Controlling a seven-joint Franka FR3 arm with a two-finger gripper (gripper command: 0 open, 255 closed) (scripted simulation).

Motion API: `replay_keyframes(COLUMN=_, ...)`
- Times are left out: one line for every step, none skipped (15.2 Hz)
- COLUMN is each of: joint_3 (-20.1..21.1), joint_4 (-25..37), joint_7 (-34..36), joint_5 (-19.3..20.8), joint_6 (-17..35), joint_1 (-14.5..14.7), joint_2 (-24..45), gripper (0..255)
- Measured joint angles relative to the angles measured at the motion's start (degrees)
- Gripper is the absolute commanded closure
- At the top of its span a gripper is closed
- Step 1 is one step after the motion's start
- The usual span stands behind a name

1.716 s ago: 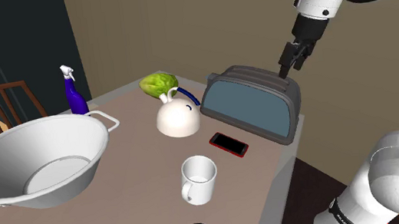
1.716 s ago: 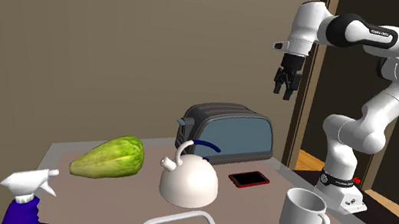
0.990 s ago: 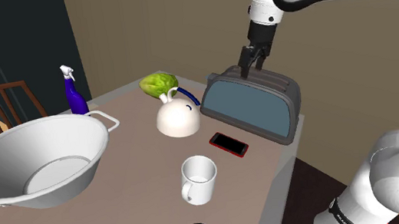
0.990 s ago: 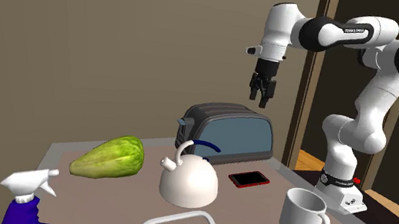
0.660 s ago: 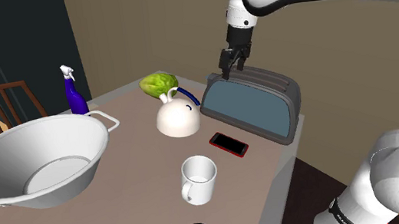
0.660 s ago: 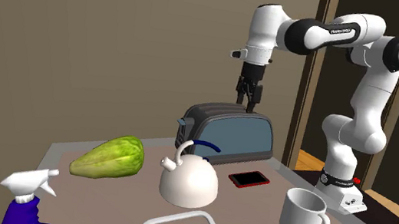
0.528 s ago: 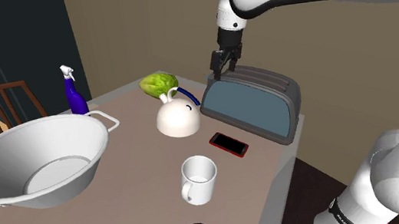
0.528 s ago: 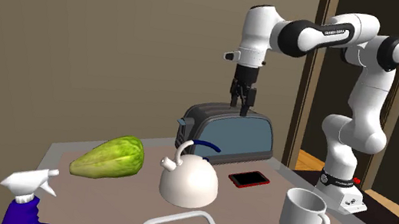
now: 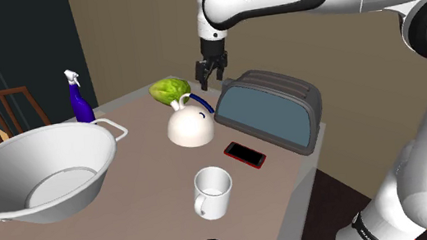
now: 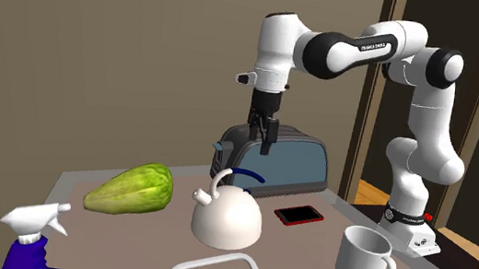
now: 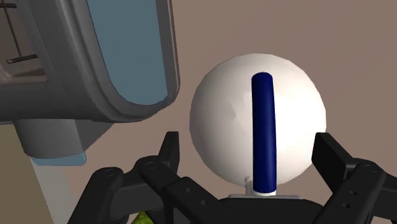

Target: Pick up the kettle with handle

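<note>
Gripper (image 9: 208, 77) hovers with fingers (image 11: 168, 149) spread and empty, we note, above the white kettle (image 9: 190, 128), whose dark-blue handle (image 11: 263, 127) lies between them in the wrist view; kettle sits on the table (image 9: 147, 164) just beside the grey toaster (image 9: 273, 112), near a green vegetable (image 9: 169, 88).

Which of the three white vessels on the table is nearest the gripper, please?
The domed kettle with the dark blue handle, just below the open gripper; the mug and the large bowl sit farther off.
</note>
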State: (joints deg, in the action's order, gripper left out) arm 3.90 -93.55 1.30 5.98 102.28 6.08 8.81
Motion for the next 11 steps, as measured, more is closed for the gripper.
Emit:
replay_keyframes(joint_3=0.18, joint_4=3.08, joint_7=-0.14, joint_5=0.24, joint_6=-0.64, joint_1=0.28, joint_2=2.66, gripper=0)
replay_keyframes(joint_3=0.43, joint_4=5.70, joint_7=-0.02, joint_5=0.51, joint_6=-0.89, joint_1=0.70, joint_2=5.28, gripper=0)
replay_keyframes(joint_3=0.61, joint_4=8.62, joint_7=-0.19, joint_5=0.73, joint_6=-1.84, joint_1=1.02, joint_2=7.55, gripper=0)
replay_keyframes(joint_3=0.76, joint_4=12.67, joint_7=-0.36, joint_5=1.02, joint_6=-2.95, joint_1=1.41, joint_2=10.66, gripper=0)
replay_keyframes(joint_3=0.87, joint_4=14.06, joint_7=-0.34, joint_5=1.16, joint_6=-3.29, joint_1=1.68, joint_2=11.92, gripper=0)
replay_keyframes(joint_3=0.90, joint_4=14.83, joint_7=-0.39, joint_5=1.24, joint_6=-3.30, joint_1=1.77, joint_2=12.75, gripper=0)
replay_keyframes(joint_3=0.92, joint_4=14.72, joint_7=-0.31, joint_5=1.30, joint_6=-2.78, joint_1=1.84, joint_2=13.19, gripper=0)
replay_keyframes(joint_3=0.94, joint_4=14.04, joint_7=-0.21, joint_5=1.34, joint_6=-2.04, joint_1=1.87, joint_2=13.29, gripper=0)
replay_keyframes(joint_3=0.93, joint_4=13.76, joint_7=-0.15, joint_5=1.38, joint_6=-1.41, joint_1=1.88, joint_2=13.65, gripper=0)
replay_keyframes(joint_3=0.93, joint_4=12.82, joint_7=-0.08, joint_5=1.39, joint_6=-0.64, joint_1=1.85, joint_2=13.49, gripper=0)
replay_keyframes(joint_3=0.91, joint_4=12.45, joint_7=-0.06, joint_5=1.42, joint_6=-0.01, joint_1=1.82, joint_2=13.73, gripper=0)
